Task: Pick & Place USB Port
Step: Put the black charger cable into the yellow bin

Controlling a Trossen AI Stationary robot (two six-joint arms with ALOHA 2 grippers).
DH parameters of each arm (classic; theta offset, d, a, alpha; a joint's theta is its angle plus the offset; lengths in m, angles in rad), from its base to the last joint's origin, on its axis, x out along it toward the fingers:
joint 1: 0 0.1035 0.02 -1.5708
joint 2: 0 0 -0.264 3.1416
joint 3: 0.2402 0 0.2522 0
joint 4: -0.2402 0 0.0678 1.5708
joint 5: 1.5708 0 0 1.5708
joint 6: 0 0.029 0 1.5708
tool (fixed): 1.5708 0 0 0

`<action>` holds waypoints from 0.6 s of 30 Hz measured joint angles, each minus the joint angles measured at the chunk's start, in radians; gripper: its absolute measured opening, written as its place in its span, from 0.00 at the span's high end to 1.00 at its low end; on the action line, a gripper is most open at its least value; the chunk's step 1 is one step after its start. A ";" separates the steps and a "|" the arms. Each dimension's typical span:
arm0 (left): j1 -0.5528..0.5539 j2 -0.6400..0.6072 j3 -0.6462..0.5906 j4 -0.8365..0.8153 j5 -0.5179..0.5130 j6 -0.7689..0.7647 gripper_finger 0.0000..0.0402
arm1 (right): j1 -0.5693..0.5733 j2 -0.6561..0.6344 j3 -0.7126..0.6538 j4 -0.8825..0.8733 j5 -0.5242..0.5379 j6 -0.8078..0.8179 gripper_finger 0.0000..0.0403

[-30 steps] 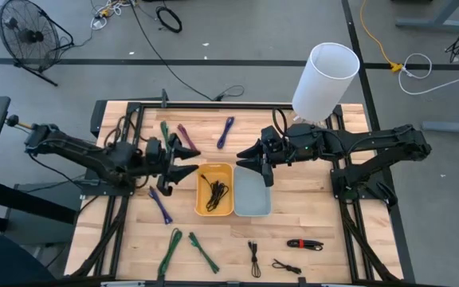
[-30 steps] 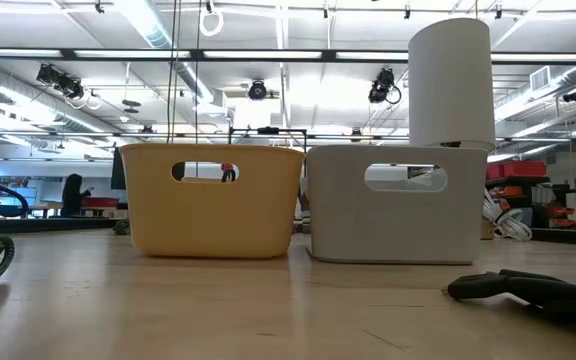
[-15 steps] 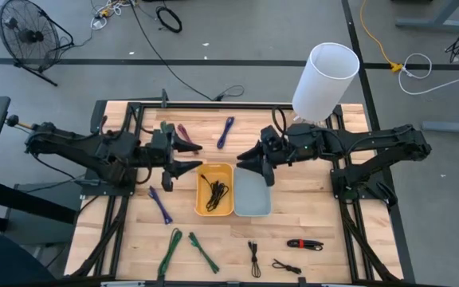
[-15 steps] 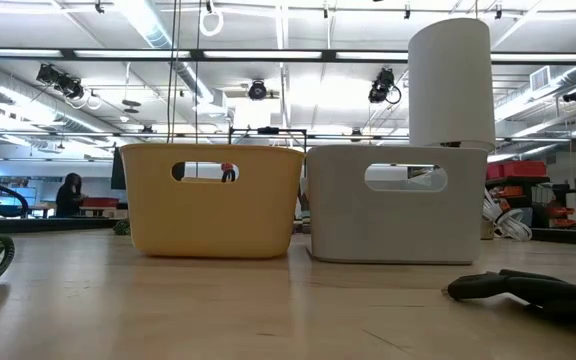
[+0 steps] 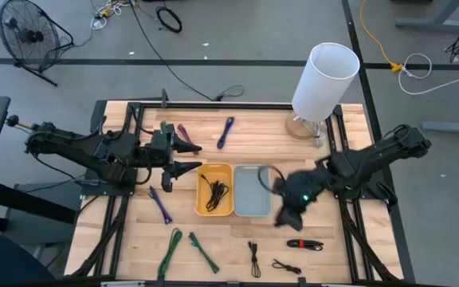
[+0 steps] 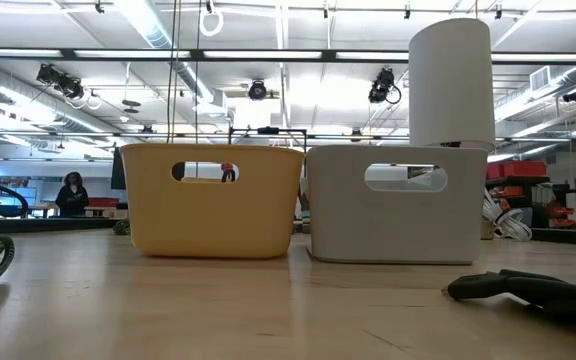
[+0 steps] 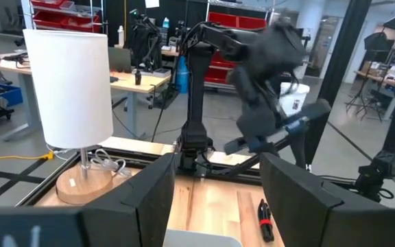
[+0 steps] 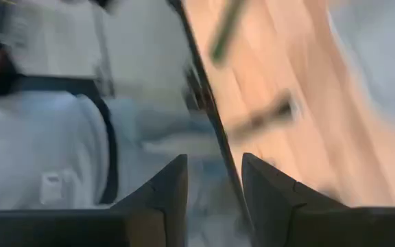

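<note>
My right gripper (image 5: 285, 217) hangs blurred above the table, just right of the grey bin (image 5: 251, 191) near its near corner. It slants down and is open, with nothing between its fingers (image 8: 170, 199). A red-and-black USB piece (image 5: 304, 244) lies on the wood close in front of it. My left gripper (image 5: 188, 156) hovers level and open left of the yellow bin (image 5: 214, 189), which holds a coiled black cable (image 5: 216, 191). In the left wrist view my left gripper (image 7: 218, 206) is empty. Neither gripper shows in the low view.
Loose cables lie on the table: purple (image 5: 226, 131) and maroon (image 5: 183, 134) at the far side, violet (image 5: 160, 206) at left, green (image 5: 203, 251) and black (image 5: 254, 257) near the front. A white lamp (image 5: 325, 80) stands at the far right.
My right gripper has swung from above the grey bin's far edge toward the table's near right, past the bin's right side, sinking, tipping downward and rolling. My left gripper has risen slightly and levelled out beside the yellow bin. No object has moved.
</note>
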 joint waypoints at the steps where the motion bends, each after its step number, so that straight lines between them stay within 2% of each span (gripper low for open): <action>1: 0.000 0.000 0.000 0.000 0.000 0.000 0.45 | 0.020 0.005 0.000 -0.042 -0.001 0.039 0.66; 4: 0.000 0.000 0.000 0.000 0.000 0.000 0.45 | 0.075 0.033 0.000 -0.149 -0.023 0.138 0.66; 7: 0.000 0.000 0.000 -0.001 0.000 0.000 0.45 | 0.131 0.081 0.000 -0.175 -0.038 0.194 0.66; 18: 0.000 0.000 0.000 -0.006 0.003 -0.001 0.45 | 0.278 0.309 0.000 -0.278 -0.045 0.209 0.66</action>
